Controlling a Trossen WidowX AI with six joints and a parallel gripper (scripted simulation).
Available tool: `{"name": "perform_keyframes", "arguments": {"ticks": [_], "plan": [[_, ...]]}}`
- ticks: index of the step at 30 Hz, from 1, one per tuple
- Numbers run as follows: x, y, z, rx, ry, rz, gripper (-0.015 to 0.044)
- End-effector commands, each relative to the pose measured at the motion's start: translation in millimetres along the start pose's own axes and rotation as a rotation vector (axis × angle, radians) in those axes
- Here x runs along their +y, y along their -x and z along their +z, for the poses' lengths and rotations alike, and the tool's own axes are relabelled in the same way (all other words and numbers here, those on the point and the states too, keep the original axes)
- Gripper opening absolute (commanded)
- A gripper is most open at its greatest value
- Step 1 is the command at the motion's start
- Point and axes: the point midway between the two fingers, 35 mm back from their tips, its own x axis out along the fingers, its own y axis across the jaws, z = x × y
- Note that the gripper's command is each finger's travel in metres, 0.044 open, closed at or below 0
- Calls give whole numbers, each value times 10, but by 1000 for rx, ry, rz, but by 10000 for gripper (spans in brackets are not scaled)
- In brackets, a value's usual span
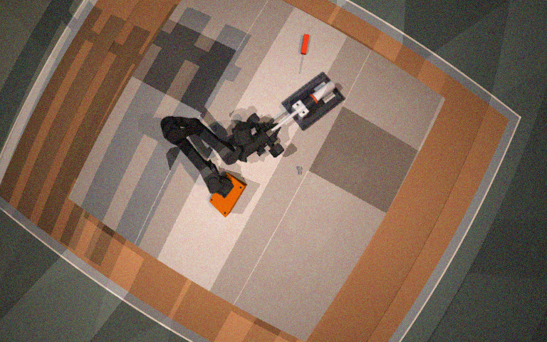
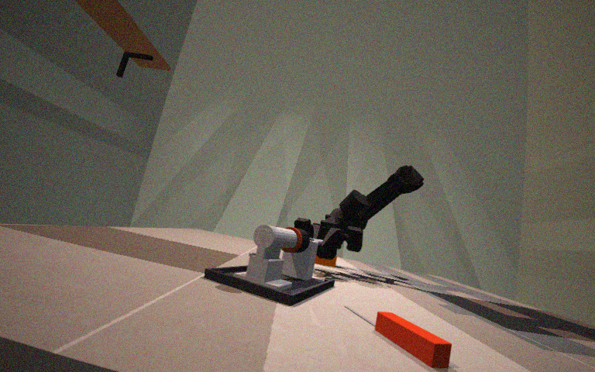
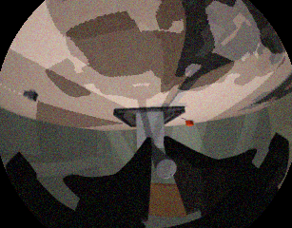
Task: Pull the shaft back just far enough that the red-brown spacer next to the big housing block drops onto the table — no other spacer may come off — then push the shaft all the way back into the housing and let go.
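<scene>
The pale housing block [image 1: 324, 90] [image 2: 275, 237] stands on the dark tray [image 2: 250, 284]. The red-brown spacer [image 1: 313, 98] [image 2: 298, 239] is on the shaft line against the housing's inner face. Dark parts [image 1: 308, 102] sit beside it, towards the pale near support [image 1: 300, 108] [image 2: 301, 263] [image 3: 144, 127]. They cannot be told apart. The pale shaft [image 1: 285, 121] runs out through that support to my gripper [image 1: 271, 129] [image 3: 158, 142], which is shut on it. The shaft's round end [image 3: 165, 169] shows between the dark fingers in the wrist view.
A screwdriver [image 1: 305, 44] [image 2: 411, 339] with a red handle lies near the tray, its thin blade pointing towards it. A small grey part [image 1: 299, 169] lies on the table on the other side. The arm's orange base plate [image 1: 228, 201] is behind the gripper.
</scene>
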Motion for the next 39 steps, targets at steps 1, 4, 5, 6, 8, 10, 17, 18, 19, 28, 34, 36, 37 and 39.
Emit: {"name": "perform_keyframes", "arguments": {"ticks": [1,4,5,6,8,10,17,18,19,28,34,36,37,39], "plan": [[4,9,2,1,4,2,0],[4,12,4,1,4,2,0],[4,13,5,1,4,2,0],[4,14,5,1,4,2,0],[4,16,7,1,4,2,0],[4,18,8,1,4,2,0],[4,26,13,1,4,2,0],[4,27,13,1,4,2,0],[4,28,14,1,4,2,0],[4,38,20,1,4,2,0],[4,45,23,1,4,2,0],[4,47,25,1,4,2,0],[4,48,25,1,4,2,0],[4,50,27,1,4,2,0]]}}
